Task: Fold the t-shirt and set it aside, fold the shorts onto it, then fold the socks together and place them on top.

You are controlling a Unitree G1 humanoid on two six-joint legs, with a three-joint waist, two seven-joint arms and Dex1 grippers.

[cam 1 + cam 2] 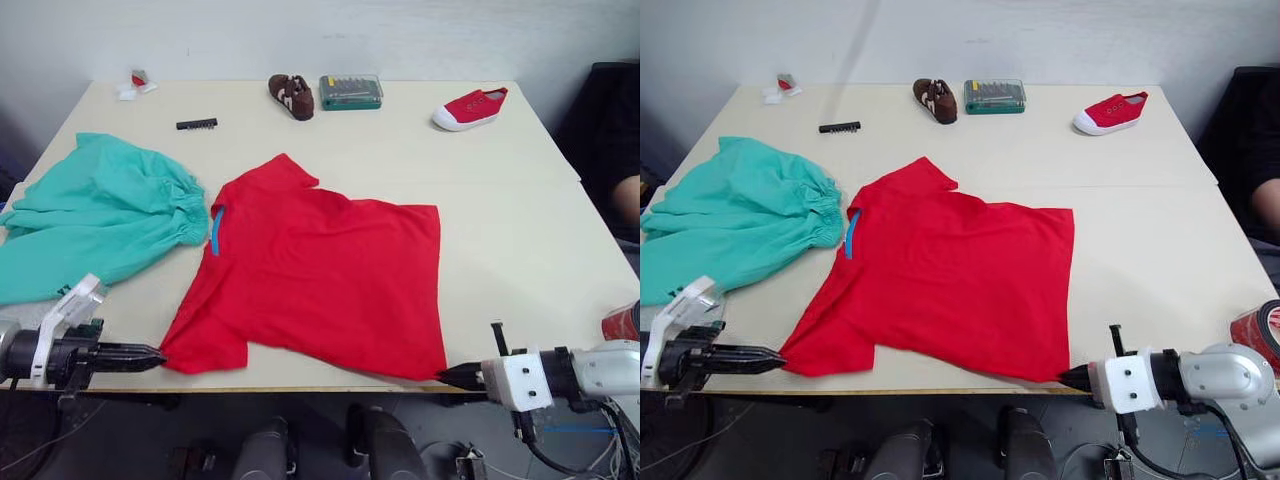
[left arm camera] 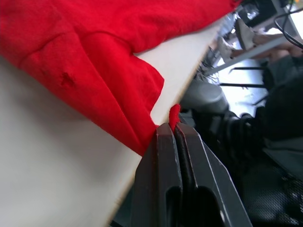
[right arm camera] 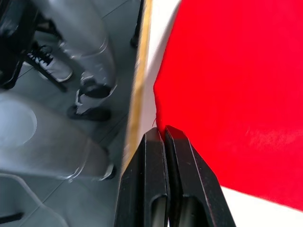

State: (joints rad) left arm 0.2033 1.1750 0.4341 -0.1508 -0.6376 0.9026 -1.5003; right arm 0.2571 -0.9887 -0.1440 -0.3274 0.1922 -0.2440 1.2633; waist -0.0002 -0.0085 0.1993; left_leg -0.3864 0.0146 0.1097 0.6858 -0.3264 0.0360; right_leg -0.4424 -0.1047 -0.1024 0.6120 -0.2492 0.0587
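At the far left of the table (image 1: 520,230) lies one pair of teal-green shorts (image 1: 95,215), bunched and spread loosely, its gathered waist facing the middle. Below it, at the near edge, the left gripper (image 1: 158,354) has its two black fingers pressed together on the corner of the sleeve of the t-shirt (image 1: 320,270); in the left wrist view a sliver of red cloth pokes out between the closed fingers (image 2: 165,142).

The single red t-shirt lies flat in the middle of the table, neck with its blue label toward the shorts, hem toward the right, one sleeve pointing to the far side and the other at the near edge. Its collar lies just beside the shorts' waist.

Along the far edge, from left to right: one small red-and-white object (image 1: 135,83), one black bit strip (image 1: 197,124), one brown shoe (image 1: 291,95), one green case (image 1: 351,92), one red sneaker (image 1: 470,108).

At the near right, the right gripper (image 1: 445,376) is clamped narrow on the t-shirt's bottom hem corner; the right wrist view shows its fingers (image 3: 154,156) closed at the cloth's edge. One roll of red tape (image 1: 1262,335) sits at the far right
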